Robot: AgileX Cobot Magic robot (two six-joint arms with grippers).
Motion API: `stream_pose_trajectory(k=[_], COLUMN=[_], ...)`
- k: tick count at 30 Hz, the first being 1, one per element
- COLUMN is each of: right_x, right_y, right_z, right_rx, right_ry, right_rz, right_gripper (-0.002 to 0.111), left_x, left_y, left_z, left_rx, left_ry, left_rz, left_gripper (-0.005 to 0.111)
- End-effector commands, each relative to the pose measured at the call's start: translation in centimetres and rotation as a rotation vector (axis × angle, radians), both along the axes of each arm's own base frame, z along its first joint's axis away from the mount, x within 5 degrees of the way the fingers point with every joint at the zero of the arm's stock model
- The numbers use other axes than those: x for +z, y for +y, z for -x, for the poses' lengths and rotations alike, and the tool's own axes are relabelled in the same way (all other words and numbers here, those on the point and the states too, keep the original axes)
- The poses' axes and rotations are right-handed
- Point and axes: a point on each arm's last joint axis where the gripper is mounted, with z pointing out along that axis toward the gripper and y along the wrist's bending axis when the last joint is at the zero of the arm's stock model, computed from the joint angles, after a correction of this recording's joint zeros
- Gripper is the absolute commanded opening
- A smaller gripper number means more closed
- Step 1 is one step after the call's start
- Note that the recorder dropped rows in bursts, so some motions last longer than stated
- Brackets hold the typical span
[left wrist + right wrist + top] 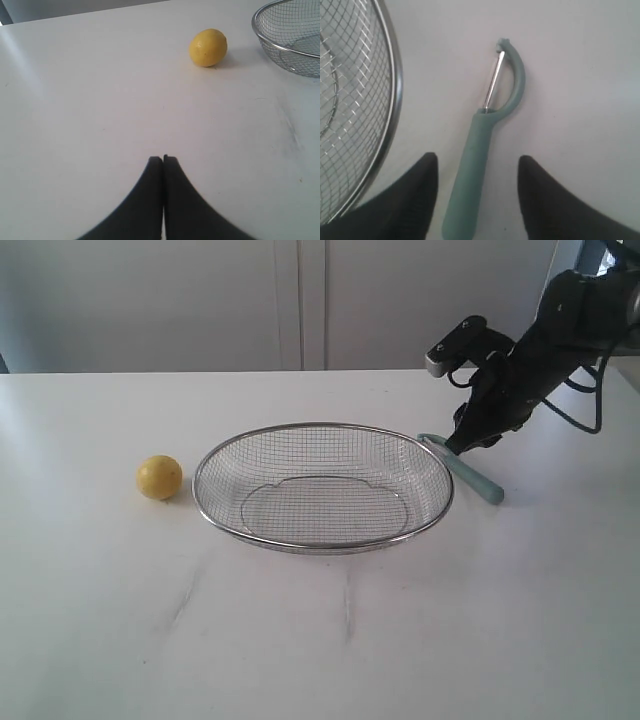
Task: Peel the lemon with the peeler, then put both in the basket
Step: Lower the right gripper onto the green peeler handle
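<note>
The yellow lemon [159, 477] rests on the white table left of the wire-mesh basket [322, 430]; the left wrist view has the lemon [208, 47] ahead of my left gripper [163, 159], which is shut on nothing and well short of it. The teal peeler [470, 474] lies on the table just right of the basket. My right gripper [466, 440] hovers over it. In the right wrist view the peeler [475, 160] lies between the open fingers of the right gripper [477, 159], its handle untouched by either fingertip, blade end pointing away.
The basket rim [395, 95] lies close beside the peeler in the right wrist view, and the basket [295, 45] also shows in the left wrist view. A pale wall stands behind the table. Bare tabletop spreads in front of the basket.
</note>
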Motion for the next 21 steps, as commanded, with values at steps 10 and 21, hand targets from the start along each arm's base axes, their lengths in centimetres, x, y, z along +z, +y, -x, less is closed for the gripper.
stream_pose_trajectory(k=[10,21], right_x=[-2.5,-4.1], right_y=[-1.4,-1.3], right_z=[-0.9,-0.8], right_rx=[-0.143,-0.144], right_ry=[0.038,0.098], right_rz=[-0.044,-0.041], right_gripper=[0.057,0.057], left_x=[-0.1,-0.1], left_y=[0.0,0.0], left_z=[0.0,0.0], left_rx=[-0.003,-0.003], left_ry=[-0.001,-0.001], left_rz=[0.01,0.01], left_gripper=[0.0,0.0])
